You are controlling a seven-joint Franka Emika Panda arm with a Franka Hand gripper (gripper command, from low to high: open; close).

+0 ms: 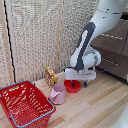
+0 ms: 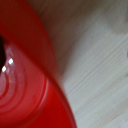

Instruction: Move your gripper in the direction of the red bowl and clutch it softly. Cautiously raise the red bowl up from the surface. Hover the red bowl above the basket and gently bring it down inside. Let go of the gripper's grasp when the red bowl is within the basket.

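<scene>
The red bowl (image 1: 72, 88) sits on the wooden table next to the pink mug. My gripper (image 1: 78, 82) is low, right over the bowl, with one blue-tipped finger (image 1: 86, 84) showing inside the bowl. The other finger shows just past the bowl's right edge. In the wrist view the red bowl (image 2: 27, 85) fills much of the picture, very close, and the fingers do not show clearly. The fingers are open, not closed on the rim. The red basket (image 1: 24, 103) with a grey-blue rim stands at the exterior view's left, well apart from the bowl.
A pink mug (image 1: 58, 93) stands between the bowl and the basket. A yellowish patterned object (image 1: 50, 76) stands behind the mug. Light slatted panels rise behind the table, and a wooden drawer unit (image 1: 114, 55) is at the exterior view's right.
</scene>
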